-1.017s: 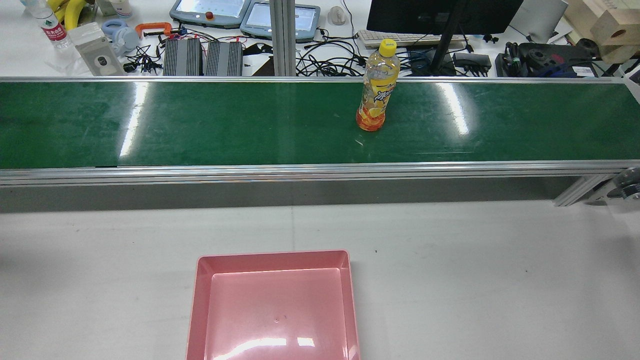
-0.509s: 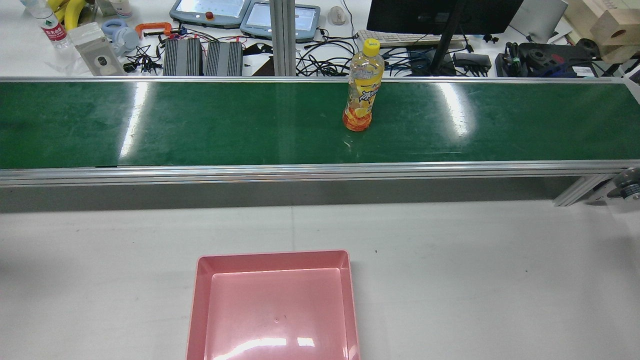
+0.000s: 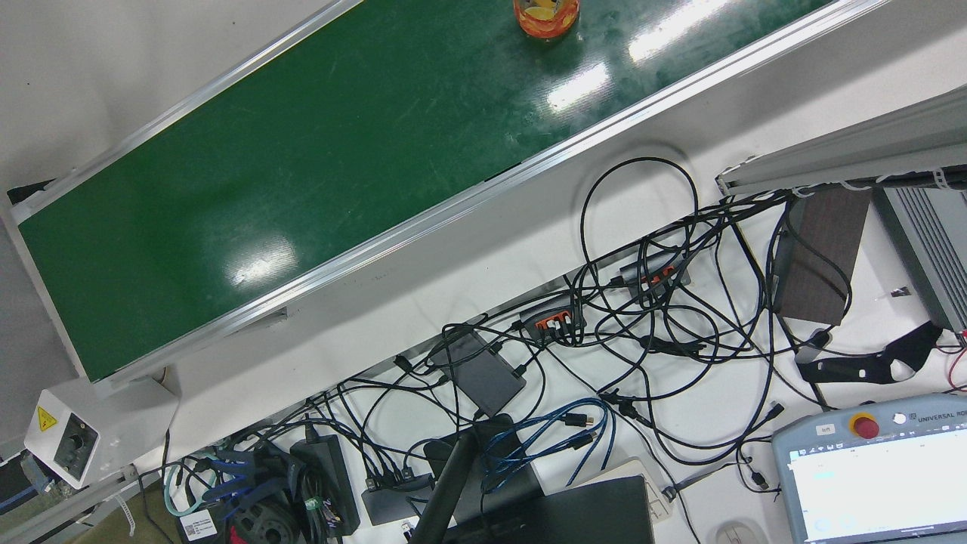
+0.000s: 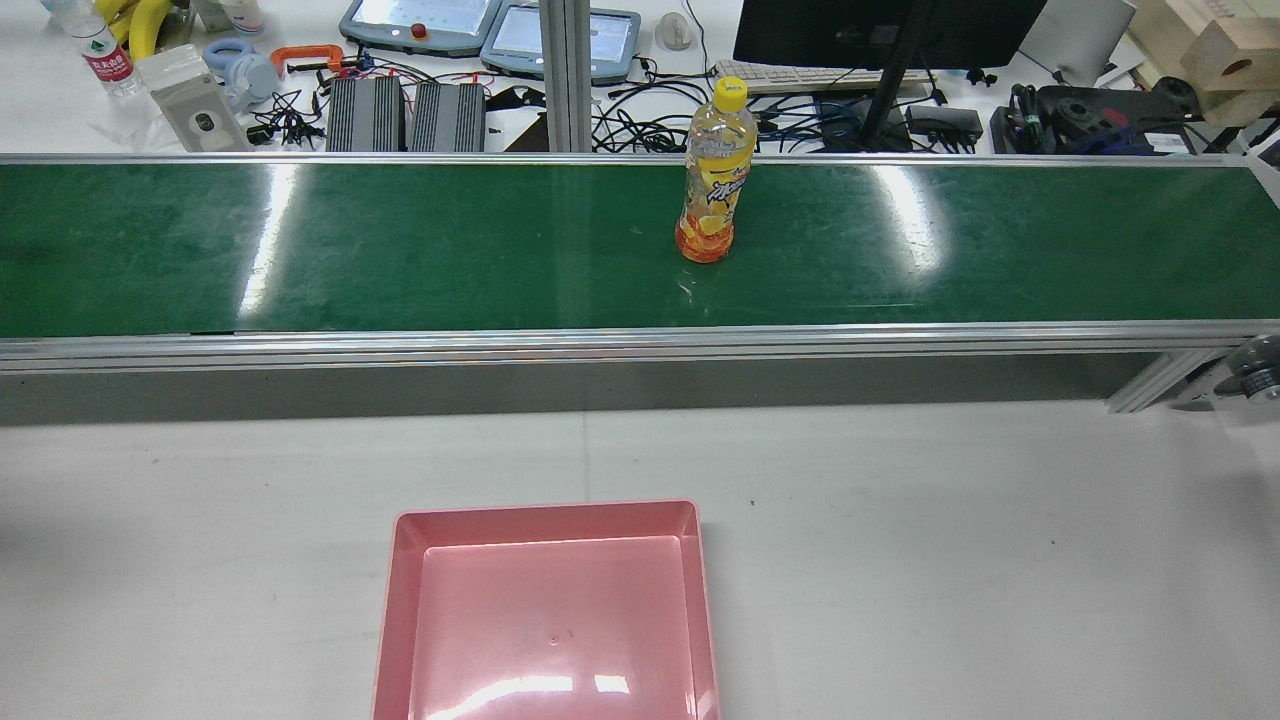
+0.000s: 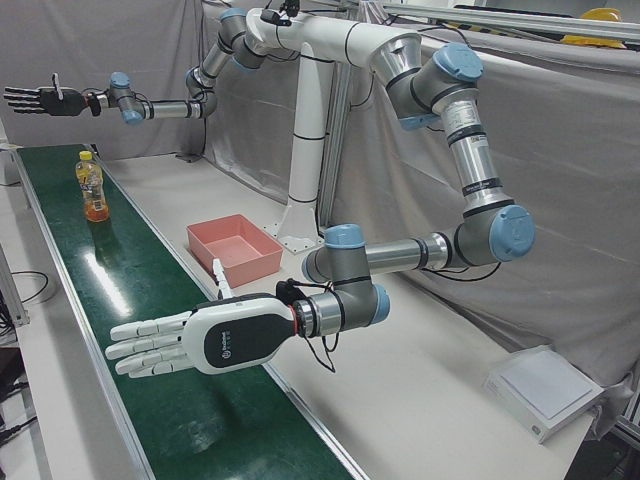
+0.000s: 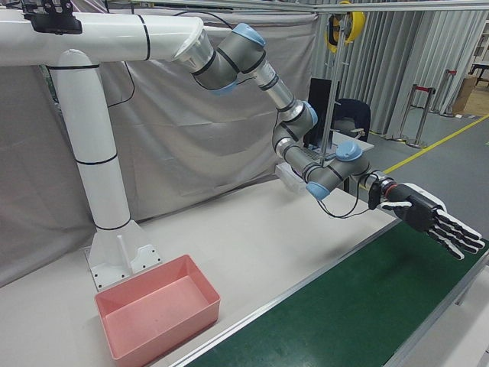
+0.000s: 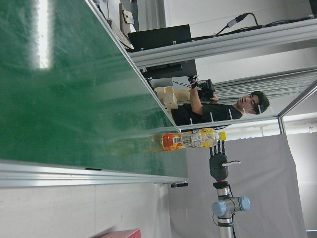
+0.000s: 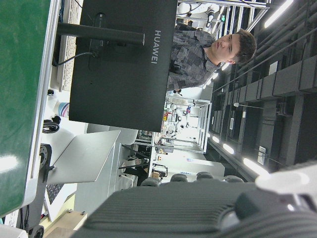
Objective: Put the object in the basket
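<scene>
Pre-grasp step, nothing picked. Left hand (image 5: 190,345) hovered flat over green belt (image 4: 400,240), fingers spread, empty. Pink basket (image 4: 545,510) sat empty on white table (image 4: 950,560). Bottle (image 4: 710,185) stood upright on belt. Right hand (image 6: 432,222) likewise spread, empty. Next: reach and wrap the bottle. Monitor (image 4: 880,30) and cables sat behind.

belt (image 4: 400,240): glossy green, scuffed; basket (image 4: 400,600): shiny pink plastic; bottle (image 4: 710,180): clear plastic

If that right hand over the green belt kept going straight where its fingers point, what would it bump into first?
Probably the back of the black monitor beyond the belt. The right hand points across the belt toward it, though depth is unclear.
</scene>
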Controlling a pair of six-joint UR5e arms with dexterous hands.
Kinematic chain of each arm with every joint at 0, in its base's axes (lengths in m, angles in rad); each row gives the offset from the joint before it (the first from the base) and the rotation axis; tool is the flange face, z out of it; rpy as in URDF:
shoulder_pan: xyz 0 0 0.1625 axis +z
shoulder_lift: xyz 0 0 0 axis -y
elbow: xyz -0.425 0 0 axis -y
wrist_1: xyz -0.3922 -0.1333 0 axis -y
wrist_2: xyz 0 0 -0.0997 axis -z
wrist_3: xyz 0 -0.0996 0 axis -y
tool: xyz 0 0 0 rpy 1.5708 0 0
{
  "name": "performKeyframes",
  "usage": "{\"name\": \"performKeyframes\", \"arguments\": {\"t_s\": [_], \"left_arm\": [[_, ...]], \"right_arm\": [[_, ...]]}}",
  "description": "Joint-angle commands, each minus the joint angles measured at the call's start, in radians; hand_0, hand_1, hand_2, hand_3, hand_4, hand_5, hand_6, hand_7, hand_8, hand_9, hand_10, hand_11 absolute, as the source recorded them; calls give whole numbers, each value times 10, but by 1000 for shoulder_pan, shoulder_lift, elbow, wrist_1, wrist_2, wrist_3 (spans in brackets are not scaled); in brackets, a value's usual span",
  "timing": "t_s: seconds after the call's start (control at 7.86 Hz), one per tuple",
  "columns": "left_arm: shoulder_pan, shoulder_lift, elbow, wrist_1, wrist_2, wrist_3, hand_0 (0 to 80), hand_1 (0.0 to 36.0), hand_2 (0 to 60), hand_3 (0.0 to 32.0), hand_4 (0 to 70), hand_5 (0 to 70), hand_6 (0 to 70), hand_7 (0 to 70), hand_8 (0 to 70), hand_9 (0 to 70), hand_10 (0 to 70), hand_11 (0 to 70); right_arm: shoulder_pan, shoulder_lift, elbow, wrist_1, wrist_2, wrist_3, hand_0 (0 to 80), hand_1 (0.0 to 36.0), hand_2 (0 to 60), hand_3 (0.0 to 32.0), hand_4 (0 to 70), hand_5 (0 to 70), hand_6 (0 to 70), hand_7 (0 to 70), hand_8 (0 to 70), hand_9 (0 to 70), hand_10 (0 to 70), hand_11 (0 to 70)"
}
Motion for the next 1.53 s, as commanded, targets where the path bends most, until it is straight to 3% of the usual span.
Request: {"name": "performKeyframes", "arguments": {"t_s": [0.0,0.51,0.89,1.02,1.4], "left_arm": [[4,-11,3,-1,1,9,461,80,0,0,18,50,0,0,0,0,55,94],[2,-14,37,-25,0,12,452,74,0,0,12,46,0,0,0,0,63,103],[2,-20,97,-137,-17,24,442,85,0,0,0,26,0,0,0,0,59,98],[2,-38,109,-140,-21,24,461,98,0,0,12,43,0,0,0,0,57,98],[4,-42,109,-122,-21,32,460,89,0,0,14,39,0,0,0,2,55,93]], "right_arm": [[0,0,0,0,0,0,0,0,0,0,0,0,0,0,0,0,0,0],[0,0,0,0,0,0,0,0,0,0,0,0,0,0,0,0,0,0],[0,0,0,0,0,0,0,0,0,0,0,0,0,0,0,0,0,0],[0,0,0,0,0,0,0,0,0,0,0,0,0,0,0,0,0,0],[0,0,0,0,0,0,0,0,0,0,0,0,0,0,0,0,0,0]]}}
